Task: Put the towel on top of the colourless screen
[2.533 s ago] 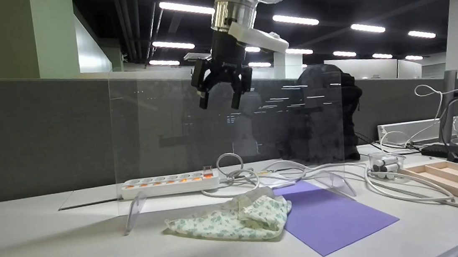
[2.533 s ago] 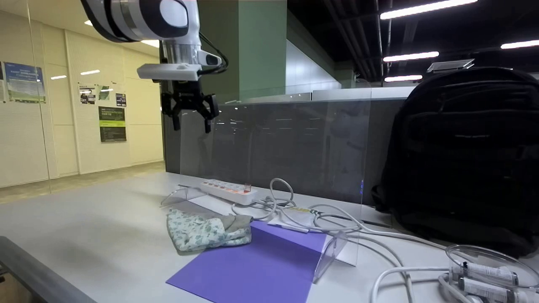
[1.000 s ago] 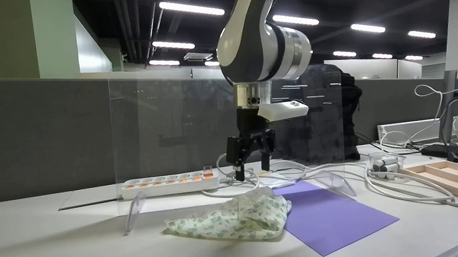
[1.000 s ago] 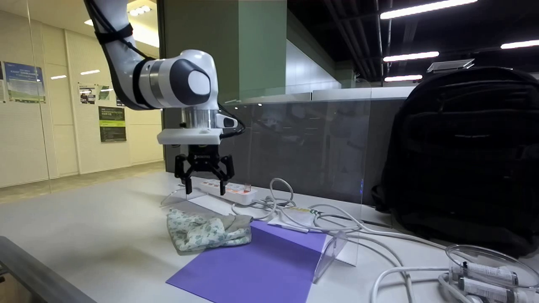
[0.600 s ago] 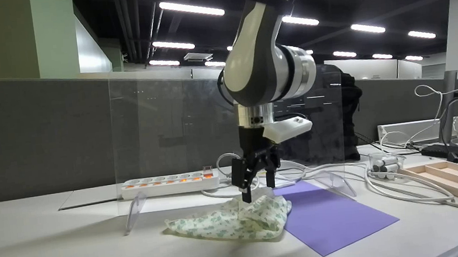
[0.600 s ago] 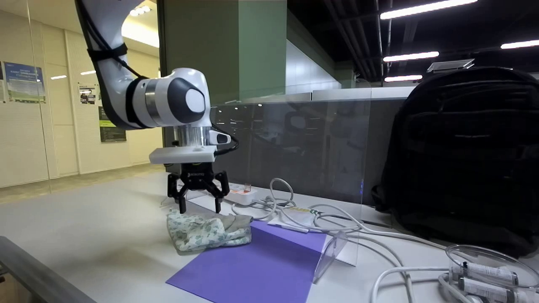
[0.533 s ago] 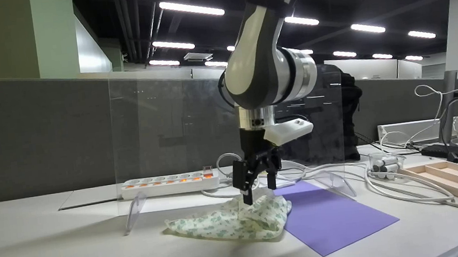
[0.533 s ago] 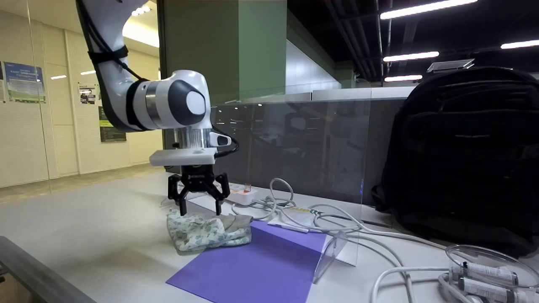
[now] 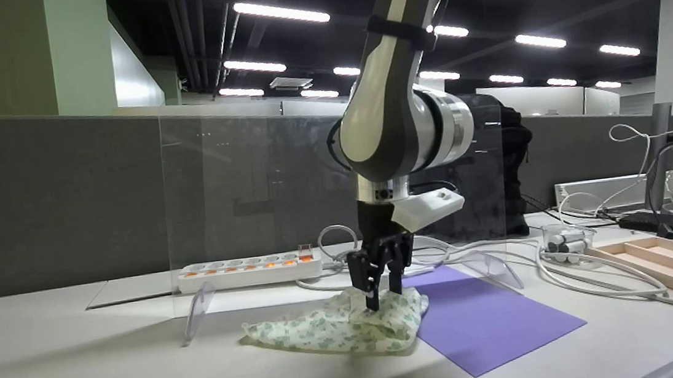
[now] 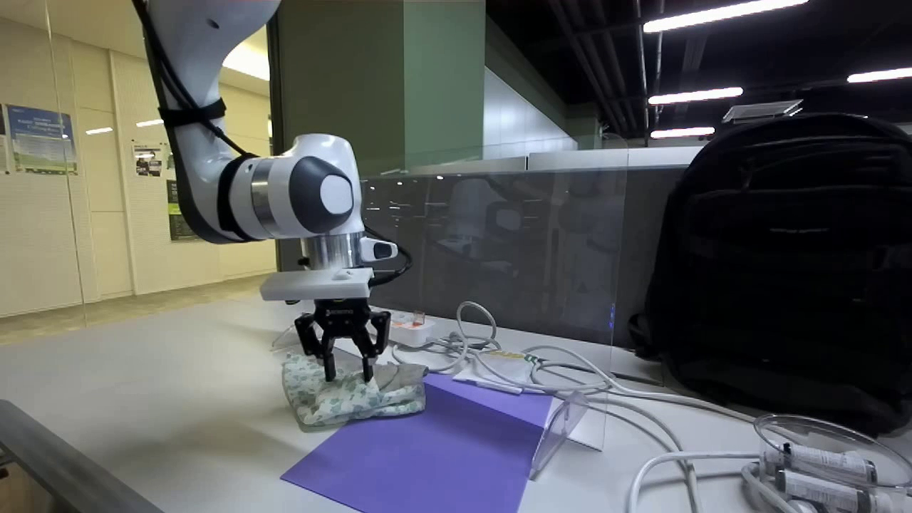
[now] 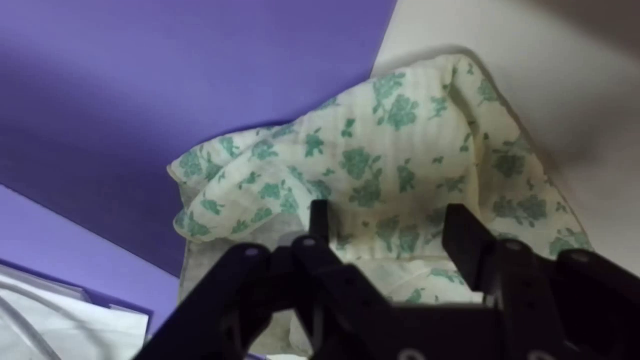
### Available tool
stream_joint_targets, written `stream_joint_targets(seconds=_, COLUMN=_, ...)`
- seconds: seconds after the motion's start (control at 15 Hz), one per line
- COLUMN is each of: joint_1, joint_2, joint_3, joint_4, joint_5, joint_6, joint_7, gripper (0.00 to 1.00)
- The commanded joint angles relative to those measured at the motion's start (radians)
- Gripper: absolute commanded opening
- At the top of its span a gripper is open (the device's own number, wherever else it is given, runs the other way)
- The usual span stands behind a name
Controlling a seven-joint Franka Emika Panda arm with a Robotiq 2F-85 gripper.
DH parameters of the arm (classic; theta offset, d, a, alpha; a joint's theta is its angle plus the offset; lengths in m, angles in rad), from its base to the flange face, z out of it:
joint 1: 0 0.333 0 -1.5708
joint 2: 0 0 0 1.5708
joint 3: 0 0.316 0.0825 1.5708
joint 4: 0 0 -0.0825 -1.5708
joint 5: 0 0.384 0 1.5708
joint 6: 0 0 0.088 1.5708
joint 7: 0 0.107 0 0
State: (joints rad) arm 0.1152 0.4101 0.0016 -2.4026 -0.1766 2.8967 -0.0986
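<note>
A crumpled white towel with green flowers lies on the table, partly on a purple sheet. It also shows in an exterior view and fills the middle of the wrist view. The colourless screen stands upright behind the towel on clear feet; it also shows in an exterior view. My gripper points down with its fingertips at the towel's top, also seen in an exterior view. In the wrist view my fingers are apart with towel fabric below and between them. Whether the tips touch it is unclear.
A white power strip and looped white cables lie behind the screen. The purple sheet is right of the towel. A black backpack, a clear cup of batteries and a wooden tray stand farther right.
My gripper has come down from about the height of the screen's top edge to the towel. In the last half second it sank further and its fingers drew closer together. The towel has hardly moved.
</note>
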Motion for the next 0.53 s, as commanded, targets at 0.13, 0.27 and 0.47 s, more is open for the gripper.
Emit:
stream_joint_targets(seconds=0.13, joint_1=-0.005, joint_2=-0.005, joint_3=0.001, joint_4=-0.011, joint_5=0.001, joint_6=0.043, joint_7=0.012, gripper=0.19)
stream_joint_targets(seconds=0.27, joint_1=-0.009, joint_2=-0.009, joint_3=0.006, joint_4=-0.016, joint_5=0.003, joint_6=0.050, joint_7=0.006, gripper=0.05)
stream_joint_targets(seconds=0.47, joint_1=-0.016, joint_2=-0.018, joint_3=0.019, joint_4=-0.025, joint_5=0.006, joint_6=0.049, joint_7=-0.007, gripper=0.00)
